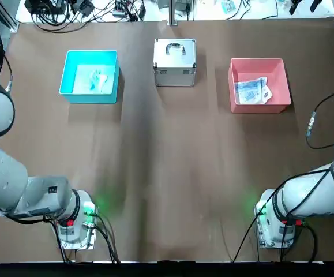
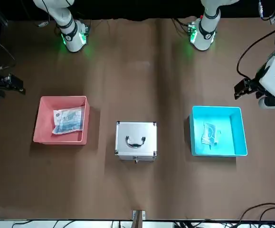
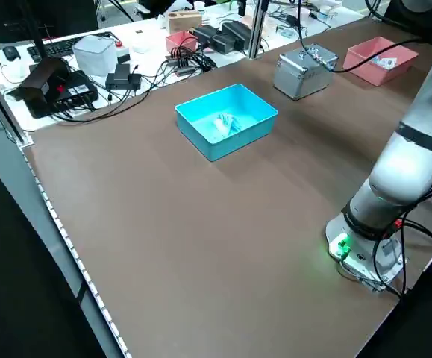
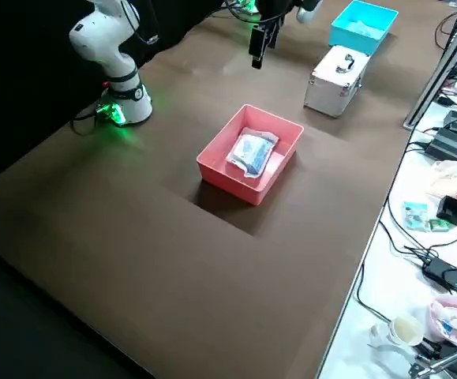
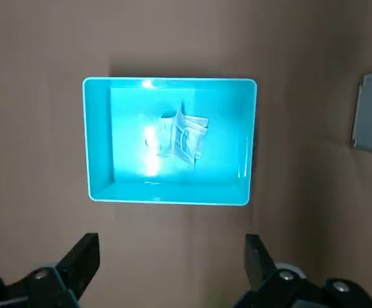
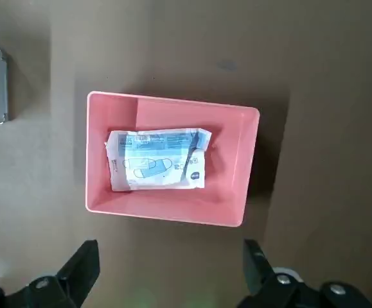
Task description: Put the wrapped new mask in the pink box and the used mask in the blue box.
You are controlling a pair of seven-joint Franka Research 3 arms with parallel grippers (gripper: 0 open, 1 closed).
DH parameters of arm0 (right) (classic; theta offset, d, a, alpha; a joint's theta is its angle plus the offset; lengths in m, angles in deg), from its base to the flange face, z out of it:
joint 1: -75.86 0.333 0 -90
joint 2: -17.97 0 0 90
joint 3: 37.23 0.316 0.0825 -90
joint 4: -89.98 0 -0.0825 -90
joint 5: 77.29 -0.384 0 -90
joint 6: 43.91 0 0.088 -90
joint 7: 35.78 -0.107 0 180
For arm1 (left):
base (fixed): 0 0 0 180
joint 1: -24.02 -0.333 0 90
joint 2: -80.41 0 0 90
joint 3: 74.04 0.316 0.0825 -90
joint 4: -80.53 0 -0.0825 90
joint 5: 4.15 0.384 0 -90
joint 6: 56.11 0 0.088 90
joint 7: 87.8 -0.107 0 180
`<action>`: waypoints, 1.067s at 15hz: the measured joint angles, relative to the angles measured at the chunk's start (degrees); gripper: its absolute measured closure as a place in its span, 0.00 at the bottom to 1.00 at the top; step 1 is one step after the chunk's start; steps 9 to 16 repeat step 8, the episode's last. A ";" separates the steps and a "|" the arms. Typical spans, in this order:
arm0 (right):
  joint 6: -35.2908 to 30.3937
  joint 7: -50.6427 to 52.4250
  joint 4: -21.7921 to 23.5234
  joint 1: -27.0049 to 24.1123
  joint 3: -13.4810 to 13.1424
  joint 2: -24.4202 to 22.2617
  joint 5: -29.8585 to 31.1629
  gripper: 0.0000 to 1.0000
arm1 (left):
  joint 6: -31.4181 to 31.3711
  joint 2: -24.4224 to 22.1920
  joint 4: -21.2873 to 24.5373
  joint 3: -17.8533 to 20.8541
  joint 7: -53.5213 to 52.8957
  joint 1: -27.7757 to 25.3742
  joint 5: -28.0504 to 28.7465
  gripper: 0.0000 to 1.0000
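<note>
A smooth brown tabletop, matte with soft sheens and faint streaks, spreads under everything; beyond its far edge runs a white bench (image 1: 213,10) strewn with black cables.

Seen from overhead, with twelve o'clock at the far edge, the blue box (image 1: 68,75), a rectangular glossy plastic bin with low walls, sits at ten to eleven o'clock. The pink box (image 1: 257,64), low-walled plastic too, is at one to two o'clock. At twelve, between them, stands a boxy silver metal case (image 1: 174,60) with dark corners and a curved handle.

The used mask (image 5: 184,136), soft, crumpled, pale blue fabric, lies inside the blue box; the left wrist view shows its thin loops. The wrapped new mask (image 6: 158,160), a flat, crinkled, shiny packet, lies inside the pink box; the right wrist view shows its printed mask outline.

The left gripper (image 5: 173,266) is released, its fingers wide apart, near the blue box. The right gripper (image 6: 171,266) is likewise spread and holding nothing, near the pink box. The right side view alone shows a white cup (image 4: 406,330) on the bench.

Count: two boxes, two masks, one case, two grippers.
</note>
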 joint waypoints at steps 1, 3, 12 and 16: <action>0.00 0.00 0.06 -0.01 -0.01 0.00 0.00 0.01 | 0.00 0.00 0.04 0.00 -1.58 0.00 0.00 0.00; 0.33 0.00 0.13 -0.03 -0.10 0.00 0.00 0.01 | 0.00 0.00 0.08 0.00 -3.04 0.00 0.00 0.00; 1.20 0.01 0.08 -0.18 -0.51 -0.55 0.01 0.01 | 0.00 0.00 0.07 0.19 -3.13 -0.07 0.00 0.00; 1.20 0.01 0.08 -0.18 -0.51 -0.55 0.01 0.01 | 0.00 0.00 0.07 0.19 -3.13 -0.07 0.00 0.00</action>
